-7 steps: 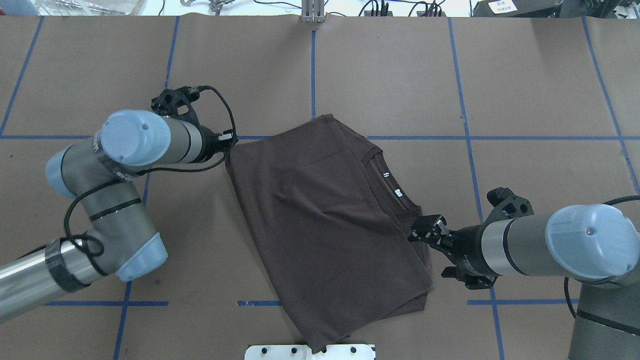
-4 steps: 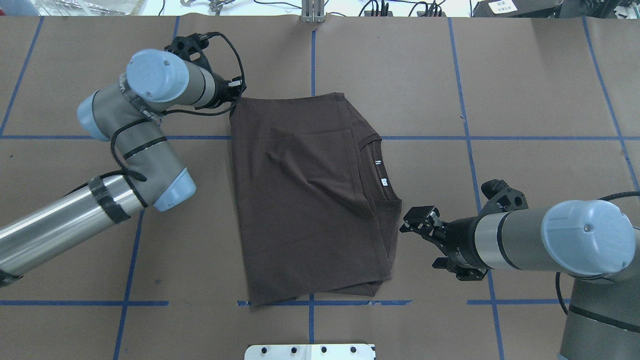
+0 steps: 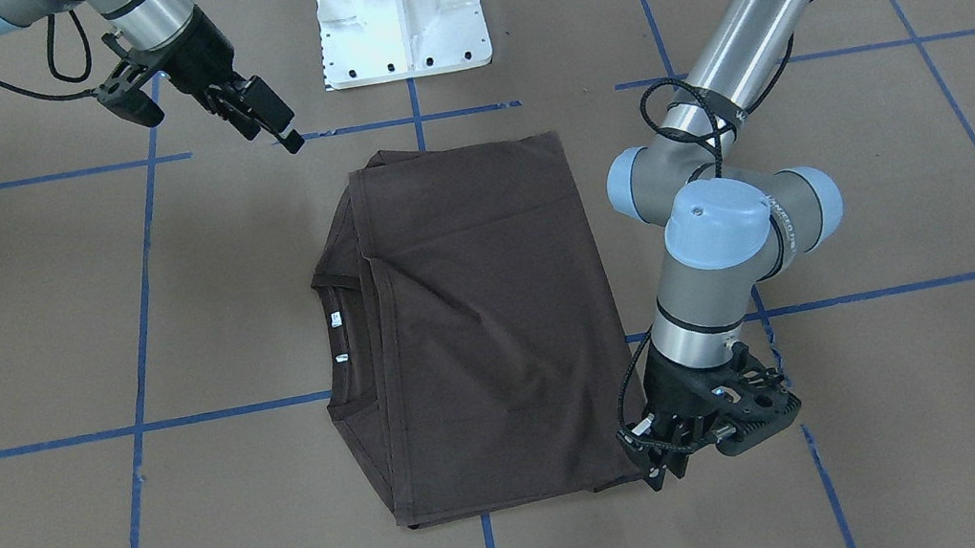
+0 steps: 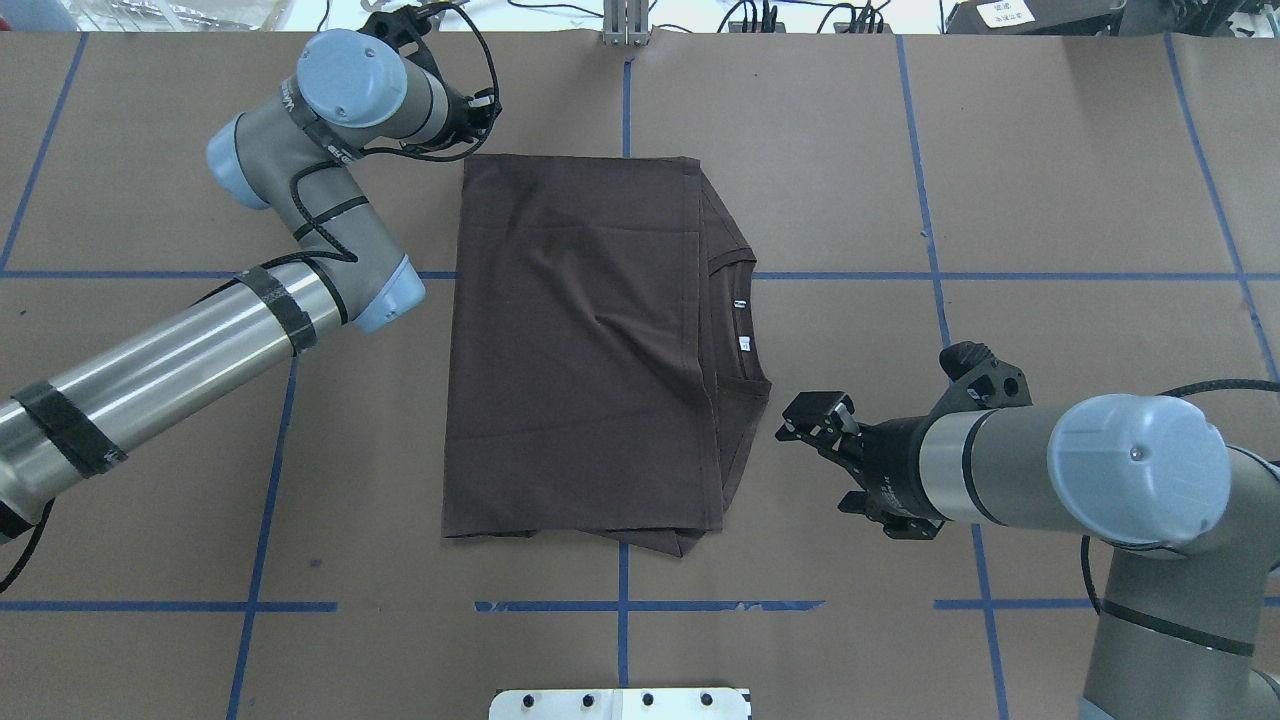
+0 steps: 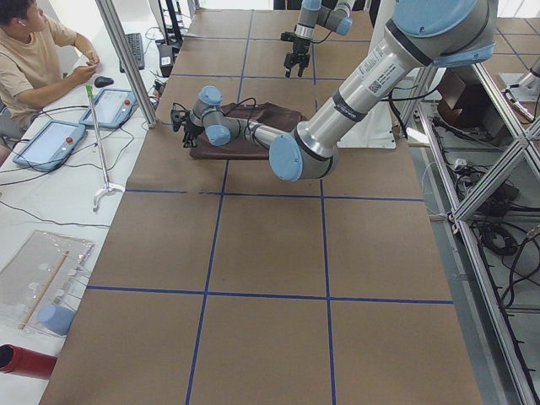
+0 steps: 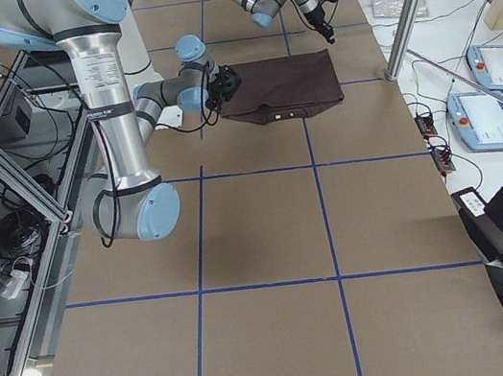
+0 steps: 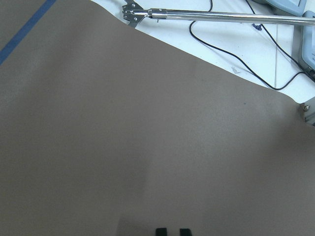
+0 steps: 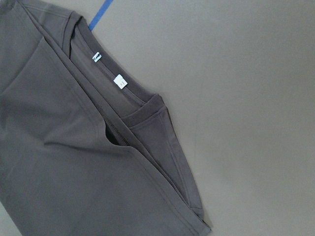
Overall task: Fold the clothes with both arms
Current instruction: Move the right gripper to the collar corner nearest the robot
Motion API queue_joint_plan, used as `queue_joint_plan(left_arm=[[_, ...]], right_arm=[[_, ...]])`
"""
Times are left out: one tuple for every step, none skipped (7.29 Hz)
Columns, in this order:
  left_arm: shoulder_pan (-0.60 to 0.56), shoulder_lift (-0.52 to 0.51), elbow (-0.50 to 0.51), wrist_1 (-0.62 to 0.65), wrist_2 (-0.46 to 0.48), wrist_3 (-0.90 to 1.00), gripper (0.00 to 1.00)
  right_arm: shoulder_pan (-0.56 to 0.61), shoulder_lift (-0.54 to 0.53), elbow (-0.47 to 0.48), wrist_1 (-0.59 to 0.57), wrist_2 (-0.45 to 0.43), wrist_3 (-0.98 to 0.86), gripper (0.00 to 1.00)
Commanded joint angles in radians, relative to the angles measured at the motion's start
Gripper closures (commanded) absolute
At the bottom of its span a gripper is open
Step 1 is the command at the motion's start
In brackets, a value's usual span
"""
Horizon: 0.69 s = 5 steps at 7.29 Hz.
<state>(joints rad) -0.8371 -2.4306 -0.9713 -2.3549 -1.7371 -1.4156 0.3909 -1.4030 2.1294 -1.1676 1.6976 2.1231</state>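
The dark brown short-sleeved T-shirt (image 4: 580, 350), folded into a rectangle, lies flat on the brown paper-covered bench (image 4: 1050, 180) marked with blue tape lines, its ribbed collar and small white neck labels (image 4: 741, 323) showing along one edge. The black two-finger left claw (image 3: 667, 470) sits low at the shirt's far corner, fingers nearly together; whether it pinches cloth I cannot tell. The black right claw (image 4: 805, 420) hovers just beside the collar edge, spread apart and holding nothing.

Dark brown T-shirt (image 4: 580, 350) on a tan worktop (image 4: 1050, 180)
Blue tape lines (image 4: 930, 200) grid the worktop; the arms (image 4: 180, 350) are silver-grey with light blue caps; two small labels (image 4: 742, 322) are white.
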Motion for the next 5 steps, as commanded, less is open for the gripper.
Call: queue_joint_plan(left_arm=[[-0.011, 0.129, -0.205, 0.006, -0.114, 0.012, 0.53], [-0.014, 0.204, -0.316, 0.009, -0.127, 0.007, 0.53], [-0.014, 0.269, -0.402, 0.011, -0.128, 0.006, 0.53], [-0.014, 0.294, -0.443, 0.013, -0.134, 0.006, 0.52], [-0.014, 0.294, -0.443, 0.011, -0.148, 0.003, 0.5]], right_arm=[[-0.01, 0.059, -0.08, -0.006, -0.007, -0.002, 0.0], [-0.024, 0.129, -0.13, -0.076, -0.009, -0.003, 0.02], [-0.039, 0.242, -0.197, -0.187, -0.012, -0.002, 0.08], [-0.079, 0.254, -0.23, -0.211, -0.05, -0.005, 0.13], [-0.089, 0.278, -0.282, -0.214, -0.049, -0.009, 0.15]])
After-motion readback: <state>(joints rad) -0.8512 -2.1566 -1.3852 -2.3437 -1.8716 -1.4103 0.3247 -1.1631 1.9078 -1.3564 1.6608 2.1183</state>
